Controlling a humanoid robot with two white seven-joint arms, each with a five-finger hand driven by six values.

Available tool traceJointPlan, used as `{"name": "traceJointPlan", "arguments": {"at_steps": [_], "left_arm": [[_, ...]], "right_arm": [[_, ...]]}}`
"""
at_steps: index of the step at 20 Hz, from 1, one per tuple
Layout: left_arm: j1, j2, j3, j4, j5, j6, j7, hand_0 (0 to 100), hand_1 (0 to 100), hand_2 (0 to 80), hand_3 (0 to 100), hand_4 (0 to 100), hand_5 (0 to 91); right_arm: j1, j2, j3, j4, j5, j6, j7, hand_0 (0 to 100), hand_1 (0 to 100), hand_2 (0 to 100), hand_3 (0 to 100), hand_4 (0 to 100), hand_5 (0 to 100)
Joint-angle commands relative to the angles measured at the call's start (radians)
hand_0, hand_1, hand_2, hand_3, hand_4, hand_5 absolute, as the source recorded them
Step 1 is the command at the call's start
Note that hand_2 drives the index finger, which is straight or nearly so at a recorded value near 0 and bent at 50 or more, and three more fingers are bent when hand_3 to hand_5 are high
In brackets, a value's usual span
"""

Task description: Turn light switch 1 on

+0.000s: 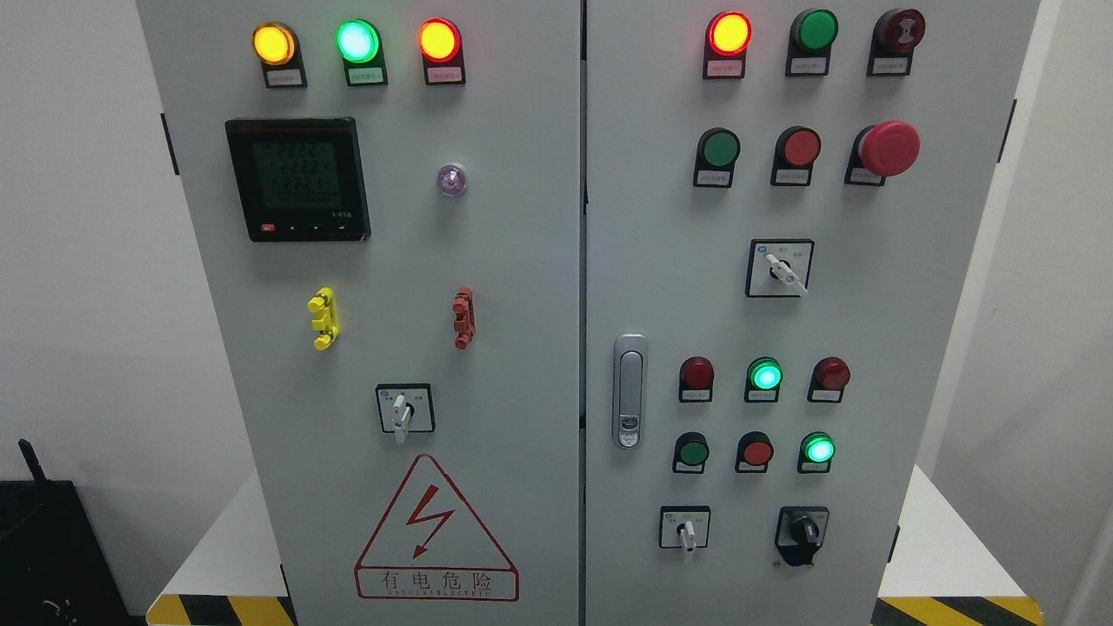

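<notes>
A grey electrical cabinet (522,365) with two doors fills the head view. The left door carries a white rotary switch (402,412) pointing down. The right door carries a white rotary switch (784,270) turned to the lower right, another white one (687,530) pointing down, and a black one (802,532). None of the frames tells which is switch 1. Neither of my hands is in view.
Lit yellow (273,43), green (357,40) and red (439,39) lamps top the left door, above a meter (297,178). The right door has a red mushroom button (888,148), push buttons, a handle (629,389). A black box (43,556) sits lower left.
</notes>
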Motion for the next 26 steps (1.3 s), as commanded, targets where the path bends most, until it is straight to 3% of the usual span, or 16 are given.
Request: {"name": "traceJointPlan", "arguments": {"at_steps": [1,8,14,17,21,26], "left_arm": [[0.0,0.0,0.003,-0.009,0.018,-0.001,-0.001,14,0,0.0,0,0,0.0],[0.011,0.006,0.005,-0.074,0.018,0.001,0.001,14,0,0.0,0,0,0.0],[0.162,0.049,0.014,-0.483,0.009,0.005,0.054,14,0,0.0,0,0,0.0],[0.231,0.062,0.124,-0.755,-0.011,0.005,0.054,15,0,0.0,0,0,0.0],[0.241,0.065,0.215,-1.088,-0.086,0.007,0.05,18,0,0.0,0,0,0.0],[0.239,0.06,0.203,-1.426,-0.081,0.05,0.045,23,7,0.0,0,2,0.0]], "right_arm": [[0.0,0.0,0.0,0.0,0.0,0.0,0.0,31,0,0,0,0,0],[0.0,0.0,0.0,0.0,0.0,0.0,0.0,31,0,0,0,0,0],[0.0,0.0,0.0,0.0,0.0,0.0,0.0,31,0,0,0,0,0],[0.0,0.0,0.0,0.0,0.0,0.0,0.0,31,0,0,0,0,0],[0.0,0.0,0.0,0.0,0.0,0.0,0.0,31,0,0,0,0,0],[0.0,0.0,0.0,0.0,0.0,0.0,0.0,31,0,0,0,0,0]]}}
